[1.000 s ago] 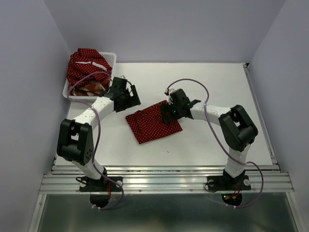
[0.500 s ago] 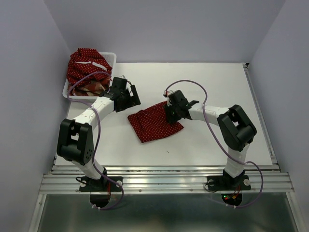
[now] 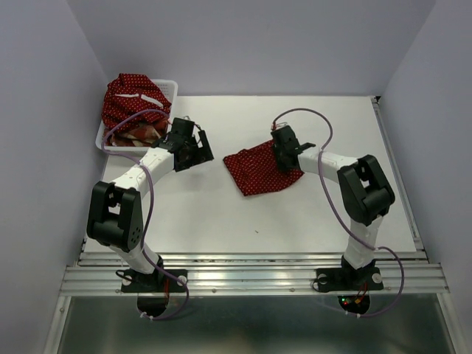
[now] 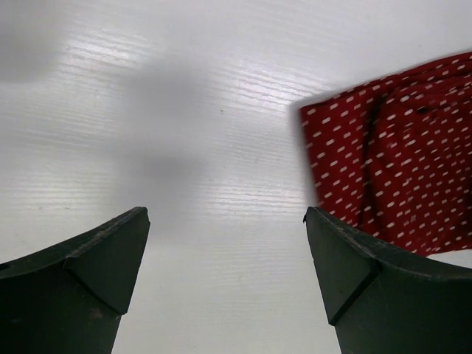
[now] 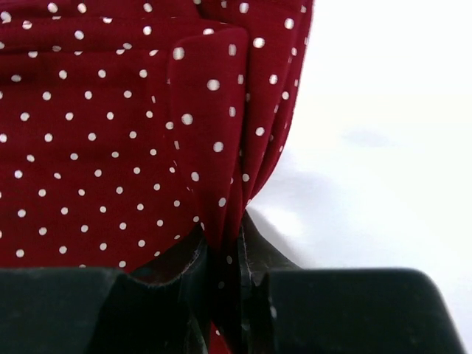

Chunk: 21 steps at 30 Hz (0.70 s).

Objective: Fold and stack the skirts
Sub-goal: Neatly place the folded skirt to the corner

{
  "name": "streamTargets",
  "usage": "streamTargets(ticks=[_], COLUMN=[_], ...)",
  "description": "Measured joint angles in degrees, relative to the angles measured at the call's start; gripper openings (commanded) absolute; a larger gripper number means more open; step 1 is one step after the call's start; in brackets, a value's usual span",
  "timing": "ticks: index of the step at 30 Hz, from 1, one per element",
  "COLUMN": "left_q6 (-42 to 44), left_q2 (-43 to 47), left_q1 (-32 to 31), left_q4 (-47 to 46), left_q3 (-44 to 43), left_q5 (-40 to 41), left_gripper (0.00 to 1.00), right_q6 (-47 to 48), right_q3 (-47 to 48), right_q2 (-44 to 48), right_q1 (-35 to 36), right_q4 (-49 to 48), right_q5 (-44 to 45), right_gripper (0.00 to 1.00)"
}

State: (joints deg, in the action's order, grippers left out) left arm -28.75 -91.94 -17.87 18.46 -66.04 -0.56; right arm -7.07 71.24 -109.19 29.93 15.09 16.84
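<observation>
Polka-dot skirt (image 3: 258, 171) lies folded on the white worktop (image 3: 221, 221), right of centre and set at a slant. The right pincer (image 3: 286, 155) has it by the right-hand edge: on the wrist view the two dark fingers (image 5: 188, 273) are clamped tight on a bunched fold of dotted red cloth, the rest spreading away flat. Over on the other side, the left pincer (image 3: 198, 151) hangs above bare worktop, jaws spread wide and gripping nothing. Its wrist view shows the skirt's corner ahead, off to the right. In the back left corner sits a white mesh basket (image 3: 173, 88), a second dotted skirt (image 3: 133, 96) heaped on top and the plaid skirt (image 3: 139, 134) peeking out beneath.
</observation>
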Motion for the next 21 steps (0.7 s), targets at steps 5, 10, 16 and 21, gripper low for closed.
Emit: streamTargets(ticks=[5, 10, 16, 21], left_q6=[0.04, 0.24, 0.55, 1.09], left_q2=[0.0, -0.04, -2.23, -5.2], left_q1=[0.37, 0.98, 1.73, 2.16], left_q4=[0.98, 1.57, 2.62, 4.39], left_q3=[-0.61, -2.4, -6.99, -11.15], left_q5=[0.96, 1.36, 1.77, 2.05], left_gripper=[0.99, 0.99, 0.99, 0.99], right_q6=[3.26, 8.85, 14.34, 16.48], right_q3=[4.2, 9.73, 20.15, 31.69], right_q2=[-1.92, -5.57, -13.92, -22.45], right_q1=[-9.51, -18.29, -26.62, -31.01], right_q4=[0.26, -0.31, -0.76, -0.52], right_q5=[4.48, 5.92, 4.68, 3.91], right_gripper=[0.09, 0.09, 0.09, 0.09])
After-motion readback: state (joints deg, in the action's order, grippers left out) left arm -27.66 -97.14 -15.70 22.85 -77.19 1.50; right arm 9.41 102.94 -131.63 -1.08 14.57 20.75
